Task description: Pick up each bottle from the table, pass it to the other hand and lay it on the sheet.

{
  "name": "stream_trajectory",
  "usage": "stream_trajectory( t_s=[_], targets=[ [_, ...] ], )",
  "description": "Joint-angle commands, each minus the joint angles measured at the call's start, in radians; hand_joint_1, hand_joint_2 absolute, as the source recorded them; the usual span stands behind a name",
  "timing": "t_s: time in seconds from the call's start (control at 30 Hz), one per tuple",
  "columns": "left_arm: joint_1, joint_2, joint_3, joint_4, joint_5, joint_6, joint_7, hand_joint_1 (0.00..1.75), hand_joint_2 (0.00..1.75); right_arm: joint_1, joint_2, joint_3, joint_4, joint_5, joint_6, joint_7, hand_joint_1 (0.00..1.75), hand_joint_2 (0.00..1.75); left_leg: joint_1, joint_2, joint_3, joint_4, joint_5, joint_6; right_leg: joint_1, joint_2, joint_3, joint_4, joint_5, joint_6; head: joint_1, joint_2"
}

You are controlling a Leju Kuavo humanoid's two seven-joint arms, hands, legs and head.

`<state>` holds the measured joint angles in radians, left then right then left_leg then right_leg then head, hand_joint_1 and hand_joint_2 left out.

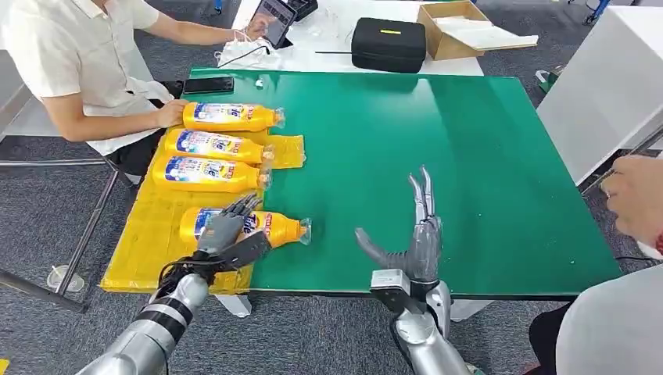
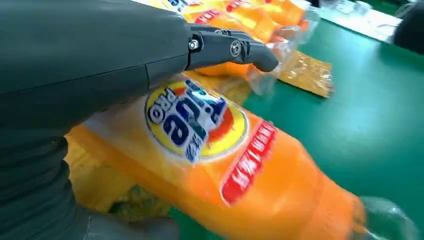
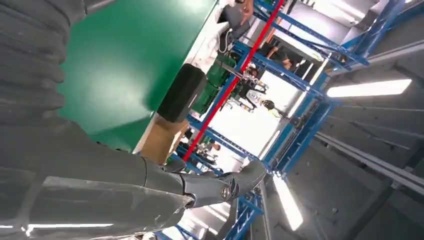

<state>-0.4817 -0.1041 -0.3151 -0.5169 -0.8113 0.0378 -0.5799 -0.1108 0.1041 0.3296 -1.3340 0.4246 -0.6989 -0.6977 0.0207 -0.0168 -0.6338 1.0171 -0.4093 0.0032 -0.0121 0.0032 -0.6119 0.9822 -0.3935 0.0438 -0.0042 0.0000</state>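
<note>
From the head view, the left hand (image 1: 227, 230) lies over the near bottle (image 1: 266, 227), fingers draped across its label and thumb beside its body, not gripping it. That bottle lies on its side, body on the yellow sheet (image 1: 141, 250) and clear cap end poking out onto the green desk (image 1: 438, 156). Three more bottles (image 1: 219, 144) lie side by side on the sheet farther back. The right hand (image 1: 414, 234) stands upright over the desk, fingers straight and together pointing away, thumb spread wide to the left, holding nothing. A seated person (image 1: 70, 62) rests a hand on the farthest bottle; another person's hand (image 1: 637, 195) shows at the right edge. A black case (image 1: 388, 44) and a cardboard box (image 1: 453, 30) sit on the white table beyond.

In the left wrist view, the left hand (image 2: 90, 55) presses along the orange bottle (image 2: 240, 170), a dark finger (image 2: 235, 50) reaching over it; the other bottles (image 2: 250, 20) lie close behind.

In the right wrist view, the right hand (image 3: 100, 195) shows a fingertip (image 3: 245, 180) extended in open air, with the desk (image 3: 125, 60) and case (image 3: 182, 92) beyond.
</note>
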Motion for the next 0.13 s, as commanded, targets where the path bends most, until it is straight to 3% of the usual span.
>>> stream_trajectory(
  t_s=[0.03,0.13],
  targets=[
    [0.088,0.004,0.017,-0.077,0.09,0.011,-0.018,0.0,1.75,-0.005,-0.027,0.006,0.037,0.005,0.001,0.0,0.0,1.75,-0.001,0.003,0.003,-0.001,-0.001,0.001,0.0,0.002,0.002,-0.001,0.0,-0.001,0.0,0.0],
    [0.087,-0.005,0.02,-0.089,0.1,0.014,-0.016,0.0,1.75,-0.003,-0.028,0.005,0.037,0.005,0.001,0.0,0.0,1.75,-0.001,0.004,0.003,-0.001,-0.001,0.001,0.0,0.002,0.001,-0.001,0.0,-0.001,0.0,0.0]
  ],
)
